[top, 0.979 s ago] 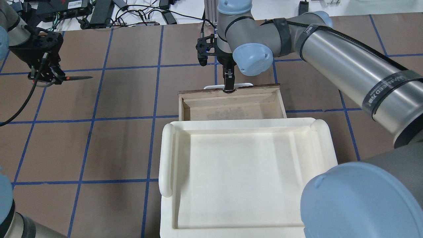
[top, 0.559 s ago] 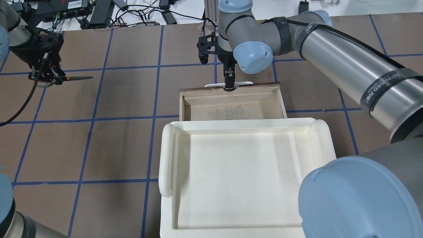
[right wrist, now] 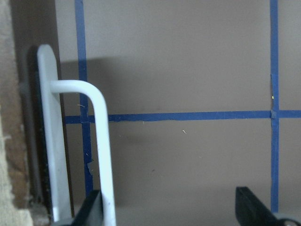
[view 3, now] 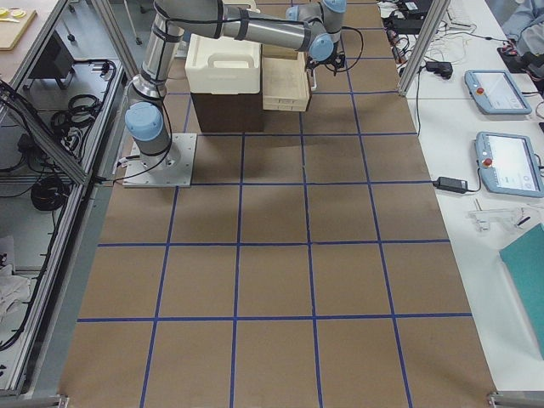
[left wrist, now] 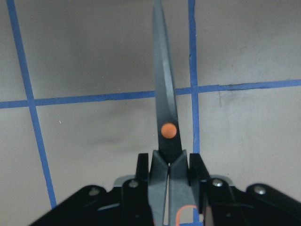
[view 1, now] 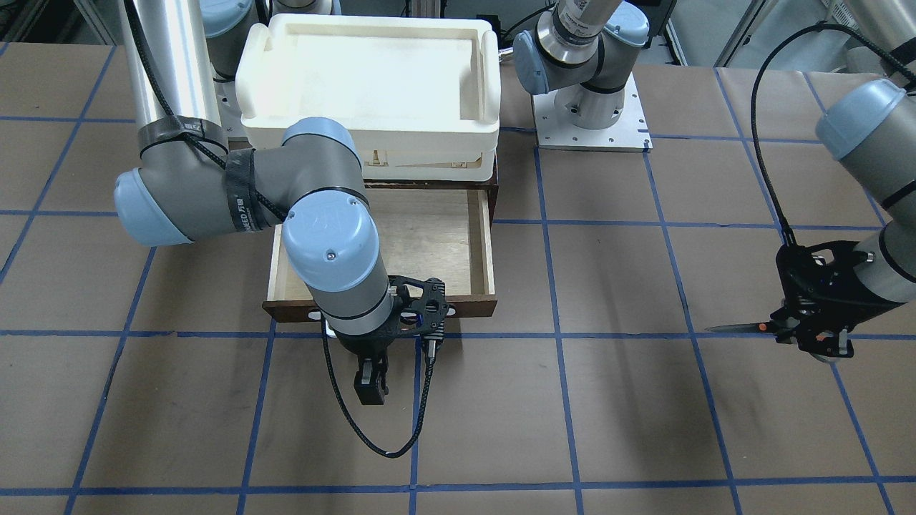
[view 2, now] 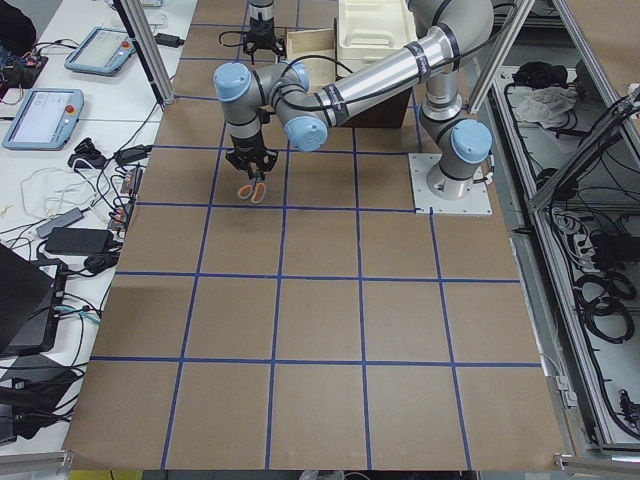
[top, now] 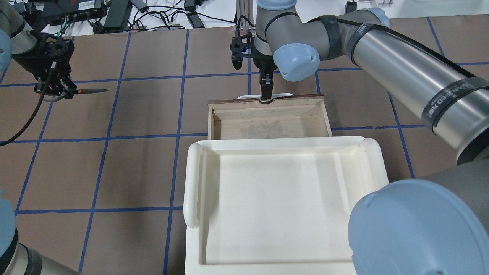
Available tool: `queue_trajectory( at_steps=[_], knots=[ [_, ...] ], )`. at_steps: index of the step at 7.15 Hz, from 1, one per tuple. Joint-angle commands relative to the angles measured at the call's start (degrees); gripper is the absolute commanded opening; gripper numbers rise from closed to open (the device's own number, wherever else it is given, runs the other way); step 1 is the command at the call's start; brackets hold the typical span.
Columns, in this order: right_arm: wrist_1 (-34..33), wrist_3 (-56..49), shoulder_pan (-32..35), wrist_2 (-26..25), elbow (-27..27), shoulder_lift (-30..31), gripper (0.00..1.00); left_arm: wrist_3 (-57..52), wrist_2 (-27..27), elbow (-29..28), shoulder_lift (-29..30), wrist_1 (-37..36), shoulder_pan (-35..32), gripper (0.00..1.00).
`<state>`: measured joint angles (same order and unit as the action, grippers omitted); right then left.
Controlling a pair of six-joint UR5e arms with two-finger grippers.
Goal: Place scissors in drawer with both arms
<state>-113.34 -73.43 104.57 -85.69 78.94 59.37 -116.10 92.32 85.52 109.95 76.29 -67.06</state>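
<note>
Brown-papered counter under everything, ruled into squares with blue tape. Next in size, the right arm, reaching from the overhead view's right edge across to the far side of the drawer. The left arm bent down over the counter, well off to the robot's left. Cream-white tray sitting on top of a dark cabinet (best seen from the right-side camera), nearer the robot than the open part of the drawer. The drawer itself pulled out from beneath that tray, dark brown front facing away from the robot, pale plywood floor in plain sight. White bar handle on that front, close against one finger of the right gripper. That gripper pointing down just beyond the drawer front, jaws spread wide, released; finger touching the handle or not, cannot tell. Left gripper clenched on the scissors, grasping them by the grey handles just behind the orange pivot. Scissors held level over the counter, well apart from the drawer, blades closed together and pointing toward the drawer's side of the counter
</note>
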Motion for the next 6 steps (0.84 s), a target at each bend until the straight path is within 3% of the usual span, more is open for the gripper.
queue_trajectory(
  at_steps=[1, 6],
  knots=[
    [0.2, 3.5, -0.3, 0.4, 0.0, 2.3, 1.00, 0.0, 0.0, 0.0, 0.0, 0.0, 0.0, 0.00],
    [2.8, 20.9, -2.9, 0.3, 1.5, 8.9, 1.00, 0.3, -0.5, 0.3, 0.3, 0.3, -2.0, 0.00]
  ],
)
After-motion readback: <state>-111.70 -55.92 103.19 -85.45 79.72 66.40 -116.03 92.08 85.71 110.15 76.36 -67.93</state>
